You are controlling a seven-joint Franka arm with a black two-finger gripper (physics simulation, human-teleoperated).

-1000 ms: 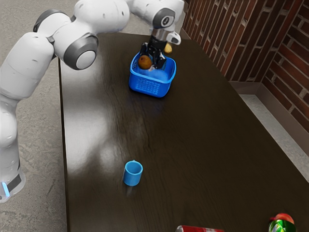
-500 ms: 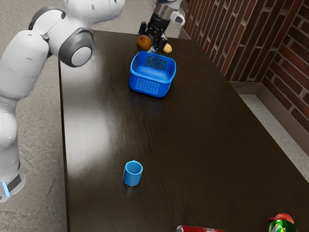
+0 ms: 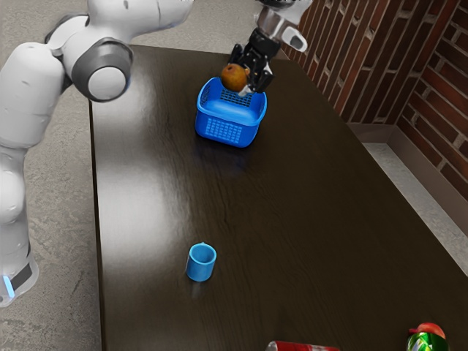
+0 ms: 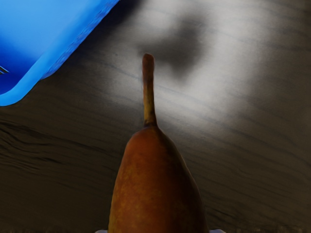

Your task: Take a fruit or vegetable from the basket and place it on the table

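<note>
My gripper is at the far end of the table, shut on a brown-orange pear. In the exterior view the pear overlaps the far rim of the blue basket. The wrist view has the pear between slivers of both fingertips, its long stem pointing away from the hand. Beyond the stem lies bare wood of the table, with a corner of the basket off to one side, apart from the pear.
A light-blue mug stands on the table nearer the camera. A red can and a green-and-red object are at the near edge. A brick wall runs along the exterior view's right.
The held pear rose from the basket, then shifted toward the exterior view's right with my hand. The small yellow item seen earlier behind the basket is now hidden.
</note>
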